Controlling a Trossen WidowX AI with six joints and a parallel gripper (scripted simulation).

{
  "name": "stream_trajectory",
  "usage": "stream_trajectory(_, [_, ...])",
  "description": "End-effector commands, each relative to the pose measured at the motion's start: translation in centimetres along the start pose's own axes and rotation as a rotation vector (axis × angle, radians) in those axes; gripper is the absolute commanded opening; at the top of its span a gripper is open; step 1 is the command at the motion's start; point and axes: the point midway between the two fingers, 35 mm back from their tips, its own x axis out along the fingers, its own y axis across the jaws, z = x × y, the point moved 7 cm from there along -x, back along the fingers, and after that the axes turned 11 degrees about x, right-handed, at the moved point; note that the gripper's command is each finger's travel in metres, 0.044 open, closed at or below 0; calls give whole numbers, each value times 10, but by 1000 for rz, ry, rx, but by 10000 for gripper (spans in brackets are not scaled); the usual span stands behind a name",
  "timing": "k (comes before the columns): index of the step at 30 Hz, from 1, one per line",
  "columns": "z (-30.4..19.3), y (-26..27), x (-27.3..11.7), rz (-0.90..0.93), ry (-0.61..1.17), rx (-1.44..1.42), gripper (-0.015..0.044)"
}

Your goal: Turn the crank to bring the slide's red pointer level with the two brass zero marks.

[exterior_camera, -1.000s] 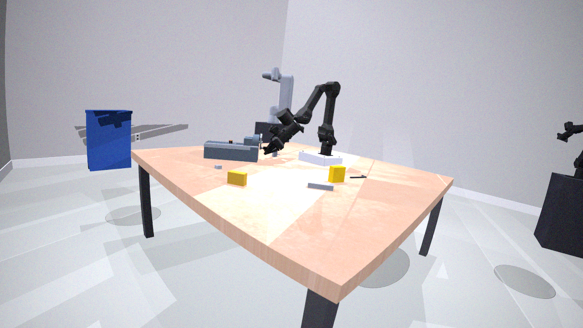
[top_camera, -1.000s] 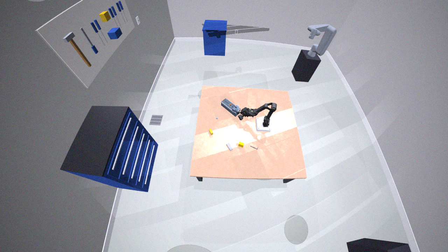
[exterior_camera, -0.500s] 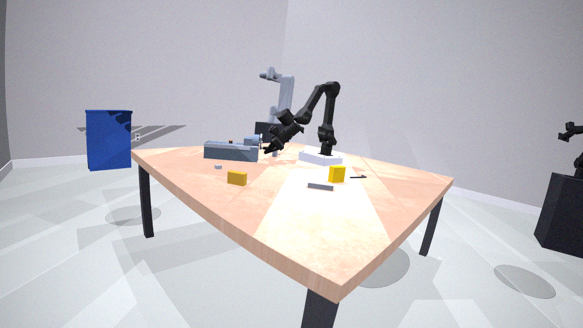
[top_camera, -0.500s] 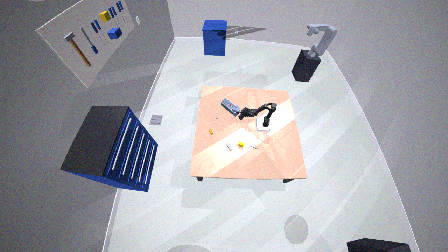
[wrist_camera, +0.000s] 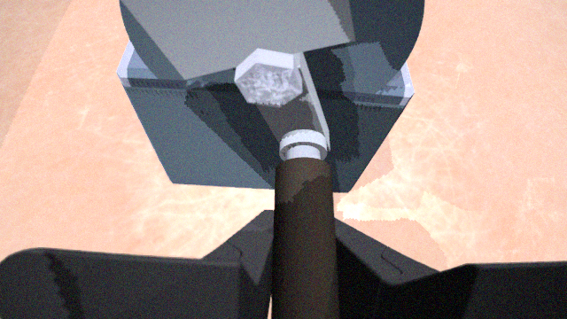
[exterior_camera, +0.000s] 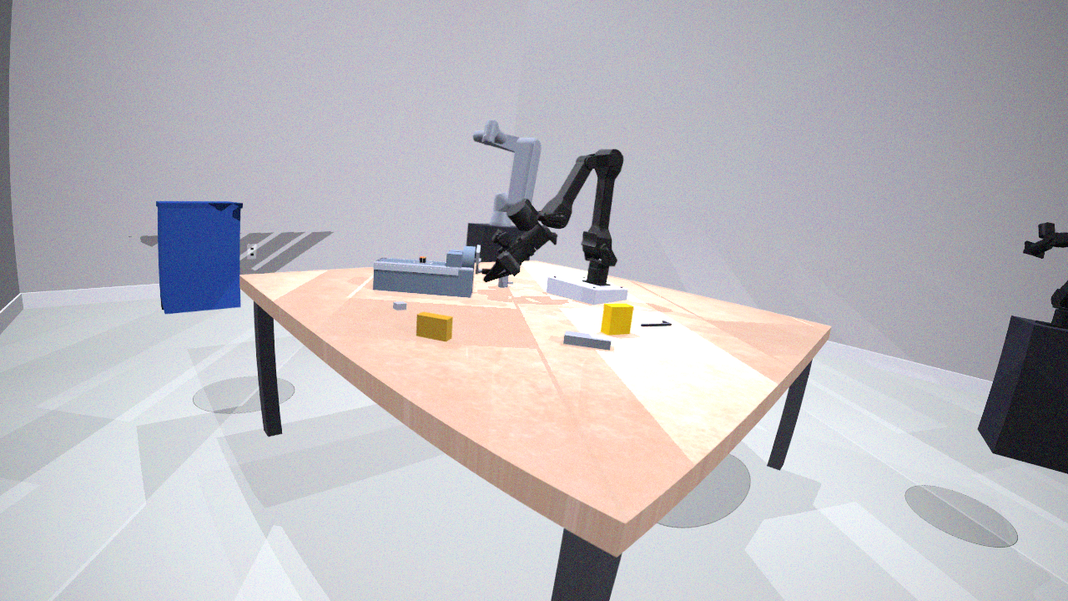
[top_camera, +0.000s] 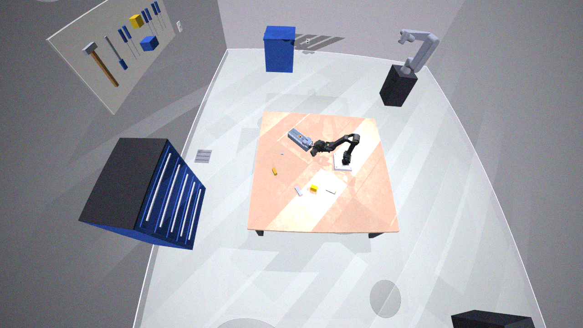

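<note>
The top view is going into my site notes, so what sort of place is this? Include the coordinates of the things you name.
Probably a workshop: a tool board (top_camera: 101,87) with a hammer (top_camera: 104,68), a blue drawer cabinet (top_camera: 122,175), and a wooden table (top_camera: 285,212) (exterior_camera: 462,388).

Blue-grey crank machine (top_camera: 299,139) (exterior_camera: 423,279) (wrist_camera: 213,146) on the tabletop

Dark cylindrical handle (wrist_camera: 304,239) clamped in the hand; pointer and zero marks too small to compare.
</note>
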Motion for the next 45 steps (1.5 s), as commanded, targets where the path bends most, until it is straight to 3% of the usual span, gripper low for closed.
stream_trajectory(1, [-1, 1, 0, 0, -2, 4, 0])
stream_trajectory(45, [-6, 17, 3, 1, -2, 5, 0])
